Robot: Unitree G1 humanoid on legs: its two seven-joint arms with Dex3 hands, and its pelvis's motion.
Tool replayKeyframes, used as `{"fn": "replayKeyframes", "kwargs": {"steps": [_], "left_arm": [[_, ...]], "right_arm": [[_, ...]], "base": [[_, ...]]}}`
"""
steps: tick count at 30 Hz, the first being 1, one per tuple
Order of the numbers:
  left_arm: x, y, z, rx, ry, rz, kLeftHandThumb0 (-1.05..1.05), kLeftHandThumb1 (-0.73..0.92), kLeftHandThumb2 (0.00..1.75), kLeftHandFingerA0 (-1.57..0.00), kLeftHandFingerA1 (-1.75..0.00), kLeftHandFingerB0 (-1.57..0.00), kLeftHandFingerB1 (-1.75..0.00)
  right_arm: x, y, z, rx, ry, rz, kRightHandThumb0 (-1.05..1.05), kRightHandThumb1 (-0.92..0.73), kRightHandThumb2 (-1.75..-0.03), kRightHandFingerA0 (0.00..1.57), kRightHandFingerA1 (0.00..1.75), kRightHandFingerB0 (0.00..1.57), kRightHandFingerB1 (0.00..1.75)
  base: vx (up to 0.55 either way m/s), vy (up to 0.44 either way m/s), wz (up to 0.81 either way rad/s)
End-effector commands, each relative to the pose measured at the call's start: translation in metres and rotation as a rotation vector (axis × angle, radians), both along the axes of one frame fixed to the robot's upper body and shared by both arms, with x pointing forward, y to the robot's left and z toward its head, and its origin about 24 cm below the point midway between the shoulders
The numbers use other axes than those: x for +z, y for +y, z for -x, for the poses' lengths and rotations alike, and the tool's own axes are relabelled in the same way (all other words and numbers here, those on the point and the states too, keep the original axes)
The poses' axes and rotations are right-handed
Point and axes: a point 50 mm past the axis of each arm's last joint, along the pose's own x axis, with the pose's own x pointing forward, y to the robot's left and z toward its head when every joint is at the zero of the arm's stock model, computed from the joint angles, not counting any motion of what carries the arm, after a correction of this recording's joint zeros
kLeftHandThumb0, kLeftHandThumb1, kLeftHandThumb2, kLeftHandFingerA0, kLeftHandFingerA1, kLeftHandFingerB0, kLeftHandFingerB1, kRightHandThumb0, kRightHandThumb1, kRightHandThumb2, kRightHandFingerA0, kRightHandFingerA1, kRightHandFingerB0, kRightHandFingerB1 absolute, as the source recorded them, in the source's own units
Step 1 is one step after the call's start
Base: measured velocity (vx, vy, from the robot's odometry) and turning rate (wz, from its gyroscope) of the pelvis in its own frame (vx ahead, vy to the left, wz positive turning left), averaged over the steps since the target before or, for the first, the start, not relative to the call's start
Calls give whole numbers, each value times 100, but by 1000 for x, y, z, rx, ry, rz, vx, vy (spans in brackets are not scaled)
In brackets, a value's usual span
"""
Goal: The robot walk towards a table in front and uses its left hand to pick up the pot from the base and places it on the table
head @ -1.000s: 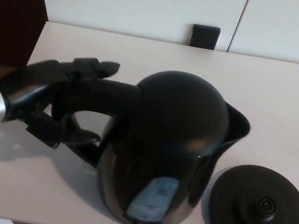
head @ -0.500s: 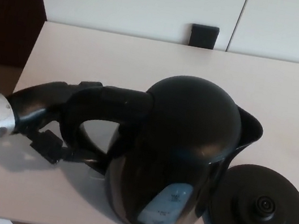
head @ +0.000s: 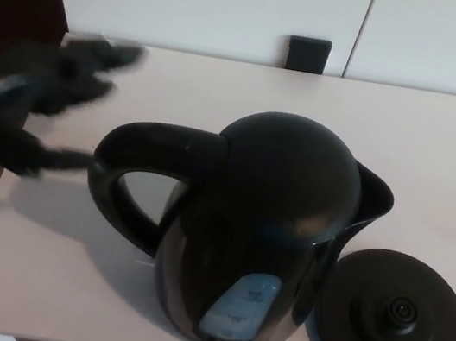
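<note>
**Pot on the table, left hand open beside its handle**

At the far left we see the left hand [head: 33, 103], badly blurred. Its black fingers [head: 98, 54] are spread apart and close on nothing. It sits at about 9 to 10 o'clock from the pot, near the handle [head: 158, 146] but clear of it, with pale table showing between them.

Next comes the pot [head: 276, 196], a black electric kettle standing upright on the white table [head: 442, 145], near its front edge. The handle is a thick loop reaching out towards 9 o'clock, and we can see the tabletop through it. The body is rounded and glossy under a smooth domed lid, with a short pointed spout [head: 374, 199] at about 3 o'clock.

Low on the wall facing us, at about 6 o'clock, there is a pale blue-grey panel [head: 239, 305]. It carries faint marks, but they are too small and soft for us to read. We can make out no brand name anywhere on the pot.

To the right, at about 4 o'clock from the pot, the round black base [head: 395, 325] lies flat on the table with its raised connector in the middle. The pot stands off it and just beside it; we cannot tell whether the two touch.

At 12 o'clock, beyond the table's far edge, a small black block [head: 309, 54] sits against the white wall.
</note>
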Motion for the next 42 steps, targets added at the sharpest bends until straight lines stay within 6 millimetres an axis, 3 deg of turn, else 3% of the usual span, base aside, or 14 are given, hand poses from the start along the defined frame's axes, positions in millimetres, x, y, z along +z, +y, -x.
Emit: {"fn": "replayKeyframes", "kwargs": {"steps": [1,10,12,13,17,18,20,23,24,26,29,30,32,42], "left_arm": [[18,43,9,12,52,152,-88,49,55,0,0,0,0],[38,118,54,25,132,181,-90,46,56,0,0,0,0],[38,120,55,25,135,179,-90,46,56,0,0,0,0],[28,135,67,104,161,216,-99,42,69,0,0,0,0],[16,155,82,209,150,329,-93,44,62,0,0,0,0],[-7,166,95,351,108,406,-70,45,74,0,-1,0,0],[-80,182,146,702,117,569,-64,44,75,0,-9,0,-9],[-84,181,149,718,117,576,-64,44,75,0,-9,0,-9],[-116,175,165,814,194,554,-63,47,82,0,-19,0,-19],[-175,154,200,973,362,502,-65,52,85,0,-19,0,-19],[-182,151,203,989,377,494,-65,52,85,0,-19,0,-19],[-207,140,211,1023,477,464,-72,63,97,0,-25,-2,-22],[-243,121,226,1051,631,405,-72,63,97,0,-25,-2,-22],[-269,94,224,903,715,142,-78,71,103,0,-16,0,-17]], "right_arm": [[-2,-6,3,-6,25,6,-30,-58,-57,50,43,49,42],[-4,-10,1,-4,39,11,-31,-58,-57,49,44,48,42],[-4,-10,1,-5,38,10,-31,-58,-57,49,44,48,42],[-4,-12,0,-5,43,17,-31,-58,-57,49,43,48,42],[-4,-14,0,-9,42,16,-32,-58,-57,48,43,48,42],[-4,-16,1,-17,43,15,-34,-59,-57,47,43,46,41],[-5,-21,5,-38,45,2,-34,-59,-58,48,44,47,42],[-5,-21,5,-39,45,0,-34,-59,-58,48,44,47,42],[-9,-23,12,-56,56,0,-42,-44,-79,43,55,38,51],[-15,-24,25,-89,74,-2,-42,-44,-79,44,56,38,51],[-15,-24,26,-93,74,-4,-42,-44,-79,44,56,38,51],[-17,-26,34,-124,74,-11,-39,-61,-59,47,42,43,39],[-20,-28,47,-173,75,-21,-39,-61,-59,47,42,43,39],[-19,-34,52,-249,25,-34,-42,-61,-59,45,43,33,37]], "base": [[0,0,0],[0,0,0],[0,0,0],[0,0,0],[0,0,0],[0,0,0],[0,0,0],[0,0,0],[0,0,0],[0,0,0],[0,0,0],[0,0,0],[0,0,0],[0,0,0]]}}
